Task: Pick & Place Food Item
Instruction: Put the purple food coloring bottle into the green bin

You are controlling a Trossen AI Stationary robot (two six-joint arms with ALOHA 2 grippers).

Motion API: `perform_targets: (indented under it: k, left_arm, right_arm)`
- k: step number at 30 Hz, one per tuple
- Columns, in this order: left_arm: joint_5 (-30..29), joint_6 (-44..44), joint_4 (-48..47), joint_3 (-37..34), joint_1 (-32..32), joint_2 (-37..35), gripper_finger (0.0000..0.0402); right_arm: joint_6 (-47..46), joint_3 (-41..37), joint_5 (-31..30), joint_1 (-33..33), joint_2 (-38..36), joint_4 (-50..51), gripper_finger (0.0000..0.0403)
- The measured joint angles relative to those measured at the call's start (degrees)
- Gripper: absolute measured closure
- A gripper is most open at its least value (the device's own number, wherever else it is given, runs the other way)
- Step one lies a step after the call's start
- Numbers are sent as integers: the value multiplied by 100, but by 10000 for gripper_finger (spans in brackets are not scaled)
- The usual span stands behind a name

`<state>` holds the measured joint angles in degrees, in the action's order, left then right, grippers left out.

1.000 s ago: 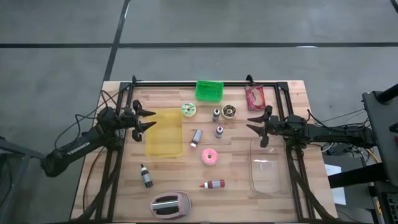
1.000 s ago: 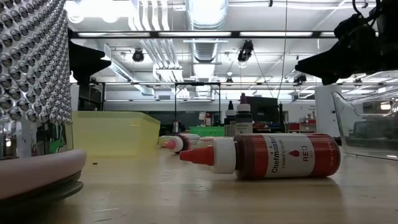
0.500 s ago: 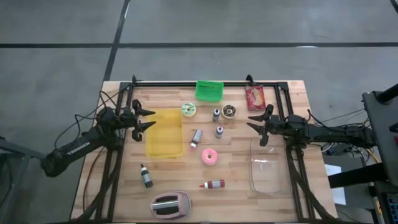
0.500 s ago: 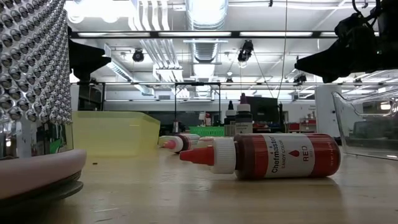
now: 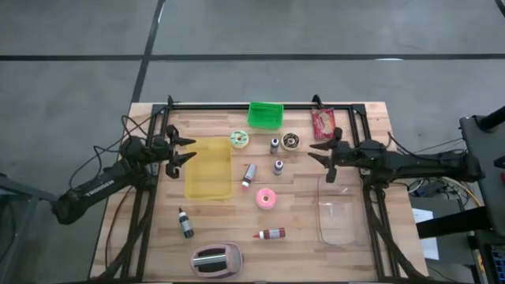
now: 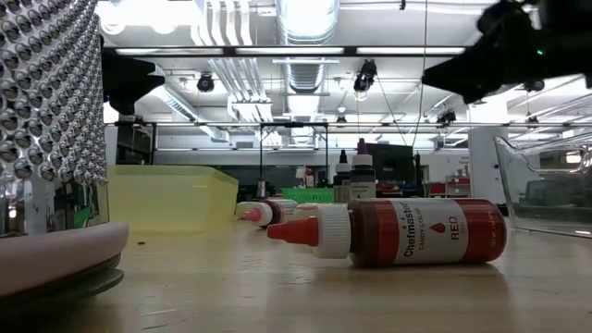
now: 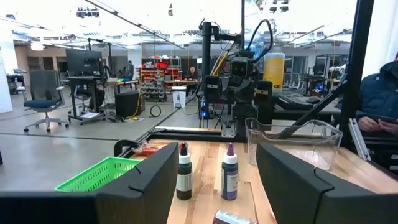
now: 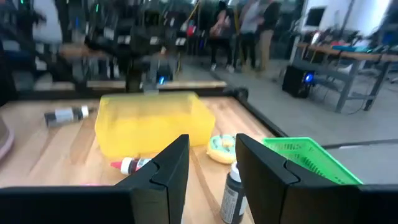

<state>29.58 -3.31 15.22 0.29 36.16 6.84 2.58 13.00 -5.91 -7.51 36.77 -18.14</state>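
Observation:
Food items lie on the far half of the table: a green-and-white donut (image 5: 239, 139), a chocolate donut (image 5: 291, 141) and a red packet (image 5: 323, 123). My left gripper (image 5: 192, 150) is open and empty above the left edge of the yellow container (image 5: 209, 168). My right gripper (image 5: 314, 153) is open and empty, raised above the table right of the chocolate donut and beyond the clear container (image 5: 342, 211). The right wrist view shows its open fingers (image 8: 211, 177) facing the green-and-white donut (image 8: 222, 148). The left wrist view shows the left gripper's open fingers (image 7: 217, 186).
A green basket (image 5: 266, 114) stands at the far edge. Small bottles (image 5: 274, 145) (image 5: 278, 166) (image 5: 248, 174) stand or lie mid-table, with a pink donut (image 5: 266, 199) nearer. A red bottle (image 6: 407, 231), a black bottle (image 5: 185, 223) and a pink toaster (image 5: 215, 259) are near the front.
My right gripper has risen and gone a little toward the table's left and far edges, still open and empty. Nothing on the table has moved.

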Motion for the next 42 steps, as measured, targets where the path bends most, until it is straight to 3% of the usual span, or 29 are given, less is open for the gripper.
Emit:
perform_targets:
  k: [7, 13, 20, 29, 34, 42]
  left_arm:
    - [-21, -84, 25, 1, 2, 5, 179]
    - [-24, -103, -16, 50, 1, 20, 179]
    - [67, -103, -58, 128, 0, 33, 179]
    - [107, -7, -256, 132, 0, 44, 179]
    - [118, 52, -312, 134, 0, 55, 179]
    - [198, 135, -342, 140, 0, 59, 179]
  right_arm:
    - [287, 1315, 126, 0, 2253, 232, 275]
    - [269, 2689, 188, 0, 3378, 1766, 275]
    - [159, 3929, 142, 92, 3602, 3249, 275]
    - [-495, 4629, 290, 87, 3707, 4729, 270]
    - [-1031, 5066, 323, 85, 4195, 5579, 225]
    - [-871, 5973, 336, 196, 5133, 6627, 135]
